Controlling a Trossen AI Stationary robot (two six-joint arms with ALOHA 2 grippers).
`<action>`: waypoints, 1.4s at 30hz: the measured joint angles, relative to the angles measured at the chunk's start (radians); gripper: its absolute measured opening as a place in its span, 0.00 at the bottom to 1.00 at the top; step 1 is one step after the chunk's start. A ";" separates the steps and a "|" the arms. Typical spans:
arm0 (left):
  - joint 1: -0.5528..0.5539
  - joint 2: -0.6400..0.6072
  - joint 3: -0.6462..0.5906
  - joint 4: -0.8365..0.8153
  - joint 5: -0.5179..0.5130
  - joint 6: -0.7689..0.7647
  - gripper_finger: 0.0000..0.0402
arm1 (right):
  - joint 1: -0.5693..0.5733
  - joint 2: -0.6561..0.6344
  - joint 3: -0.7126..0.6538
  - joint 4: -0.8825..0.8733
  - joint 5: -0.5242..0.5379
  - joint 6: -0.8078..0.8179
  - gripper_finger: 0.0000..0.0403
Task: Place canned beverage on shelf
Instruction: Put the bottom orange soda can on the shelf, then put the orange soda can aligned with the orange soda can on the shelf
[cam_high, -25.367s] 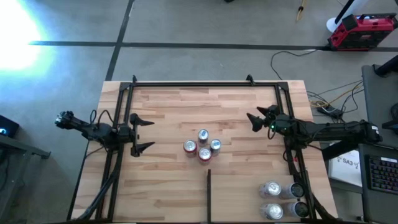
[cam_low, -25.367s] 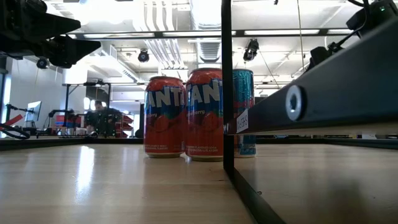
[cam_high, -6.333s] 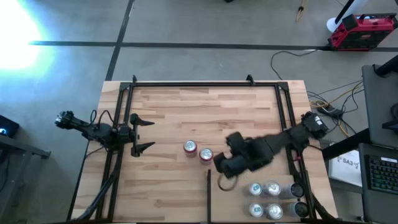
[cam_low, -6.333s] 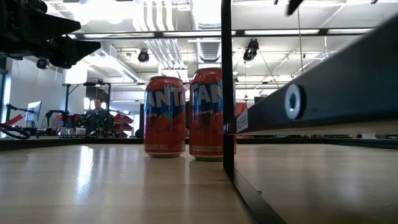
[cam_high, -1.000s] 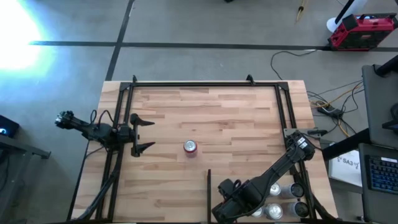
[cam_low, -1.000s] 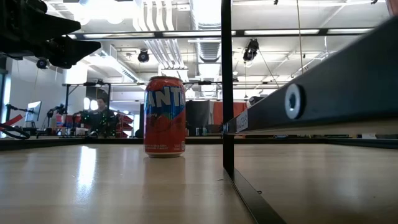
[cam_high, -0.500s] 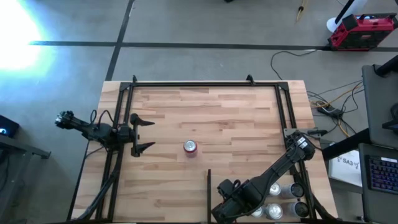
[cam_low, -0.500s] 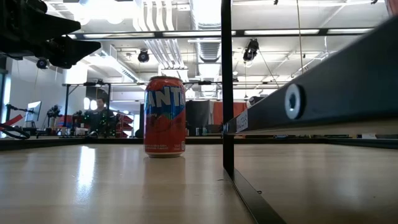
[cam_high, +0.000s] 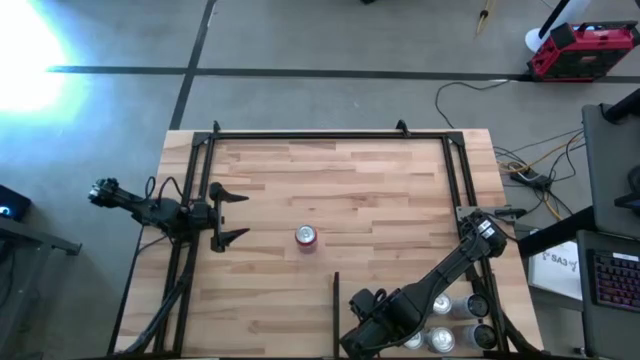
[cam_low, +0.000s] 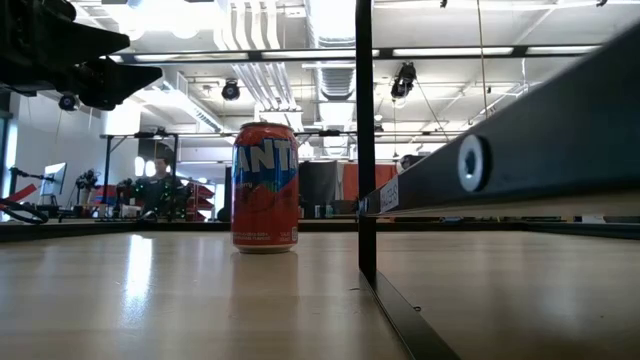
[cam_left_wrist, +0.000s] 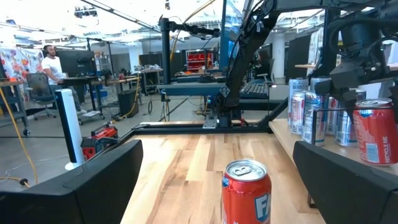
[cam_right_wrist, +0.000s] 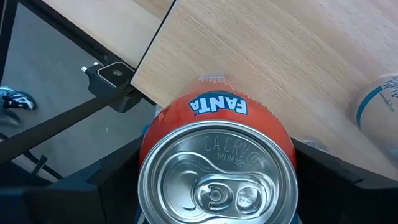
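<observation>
The table top is a light wooden board in a black tube frame; the shelf is the raised board at its near right, with a thin dark strip (cam_high: 336, 310) as its left edge. One red Fanta can (cam_high: 306, 236) (cam_low: 265, 188) (cam_left_wrist: 246, 191) stands upright on its base mid-board. My right gripper (cam_high: 362, 335) (cam_right_wrist: 217, 186) is at the near edge, just right of the strip, shut on a second red can (cam_right_wrist: 217, 124) (cam_left_wrist: 375, 132). My left gripper (cam_high: 243, 213) (cam_left_wrist: 216, 146) waits open at the left frame, pointing at the middle can. My right gripper has the red can between its two fingers (cam_right_wrist: 93, 193), one on each side wall (cam_right_wrist: 152, 140). It comes from above, slanting down, with the lid facing the wrist. The can stays upright over the shelf's near edge. Whether its base rests on the shelf I cannot tell.
Several silver and blue cans (cam_high: 440, 320) (cam_left_wrist: 317, 115) stand at the board's near right corner, beside my right arm. The frame's far rail (cam_high: 300, 134) borders the board. Bare wood lies all around the middle can. A person (cam_left_wrist: 50, 62) sits far off in the room.
</observation>
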 joint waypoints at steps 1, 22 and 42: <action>0.000 0.000 0.000 0.000 0.000 0.000 1.00 | 0.000 0.000 0.000 0.001 -0.001 -0.002 0.77; 0.000 0.000 0.000 0.000 0.000 0.000 1.00 | 0.000 -0.001 0.000 0.012 -0.013 -0.017 0.88; 0.000 0.000 0.000 0.000 0.000 0.000 1.00 | -0.023 -0.002 0.091 -0.088 0.031 -0.039 0.88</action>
